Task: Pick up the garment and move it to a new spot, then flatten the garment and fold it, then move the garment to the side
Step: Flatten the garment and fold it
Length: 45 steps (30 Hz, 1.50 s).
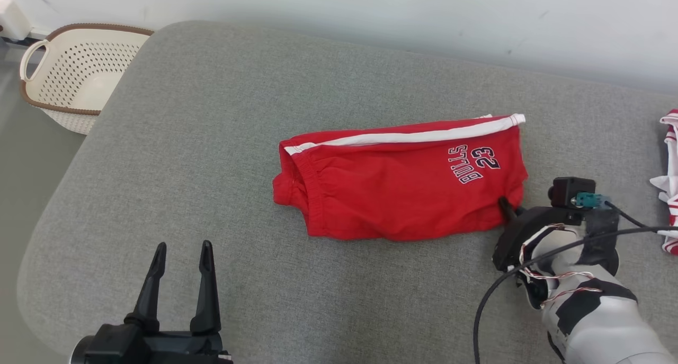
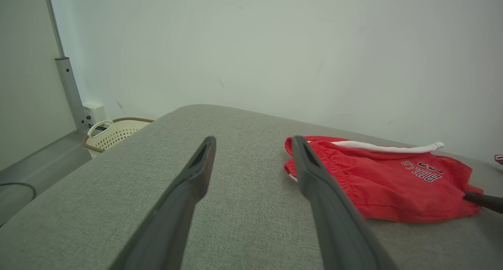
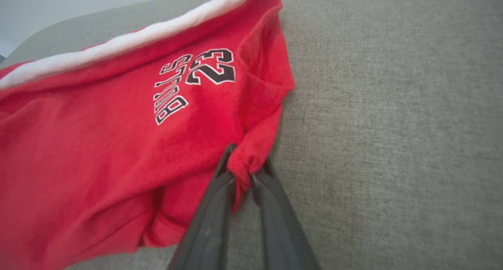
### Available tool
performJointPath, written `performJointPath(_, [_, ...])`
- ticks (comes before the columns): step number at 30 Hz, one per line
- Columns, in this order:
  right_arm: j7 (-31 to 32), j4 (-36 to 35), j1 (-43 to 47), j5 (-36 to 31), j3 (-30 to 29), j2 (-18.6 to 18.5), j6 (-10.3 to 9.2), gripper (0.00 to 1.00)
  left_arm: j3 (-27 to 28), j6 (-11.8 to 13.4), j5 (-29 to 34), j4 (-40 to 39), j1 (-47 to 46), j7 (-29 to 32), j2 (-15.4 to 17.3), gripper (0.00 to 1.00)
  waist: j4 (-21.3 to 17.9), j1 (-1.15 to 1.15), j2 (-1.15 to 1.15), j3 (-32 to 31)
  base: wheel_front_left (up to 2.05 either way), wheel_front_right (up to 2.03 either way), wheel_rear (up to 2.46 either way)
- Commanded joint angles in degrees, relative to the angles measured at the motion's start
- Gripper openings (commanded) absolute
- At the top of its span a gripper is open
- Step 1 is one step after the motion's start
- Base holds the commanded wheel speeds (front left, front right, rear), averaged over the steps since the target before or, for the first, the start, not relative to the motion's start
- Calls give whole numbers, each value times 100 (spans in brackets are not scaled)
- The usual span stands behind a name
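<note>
The garment (image 1: pixel 402 178) is a pair of red shorts with a white side stripe and "BULLS 23" print, lying folded on the grey cushioned surface (image 1: pixel 212 141). My right gripper (image 1: pixel 506 205) is at its near right corner, shut on a bunched fold of the red cloth (image 3: pixel 247 164). In the left wrist view the shorts (image 2: pixel 385 179) lie to the right. At the lower left my left gripper (image 1: pixel 183 250) stands open with nothing between its fingers (image 2: pixel 196 168), well clear of the shorts.
A cream perforated laundry basket (image 1: pixel 74 72) with a brown rim stands on the floor beyond the surface's far left corner. Another red and white garment (image 1: pixel 668 178) lies at the right edge. A pale wall runs behind.
</note>
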Motion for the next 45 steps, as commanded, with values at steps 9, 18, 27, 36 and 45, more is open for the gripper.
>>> performJointPath(9, [-311,-295,347,280,31,112,-5,0,14,-7,37,107,175,-23,-4,100,-86,0,0,-241,0,0,0])
performJointPath(18, [-342,-1401,1232,678,403,10,-5,0,41,-109,115,210,422,-23,-3,100,-374,0,0,-557,0,0,0])
performJointPath(27, [-144,-2685,2259,856,515,-318,-5,0,-1,-133,118,246,433,-23,-6,100,-581,0,0,-682,0,0,0])
performJointPath(36, [241,-3651,3122,780,85,-413,-5,0,1,-151,130,279,504,-23,-5,100,-652,0,0,-717,0,0,0])
performJointPath(45, [298,-4320,3644,151,-661,-243,-5,100,62,-191,98,373,571,-23,-4,100,-776,0,0,-820,0,0,0])
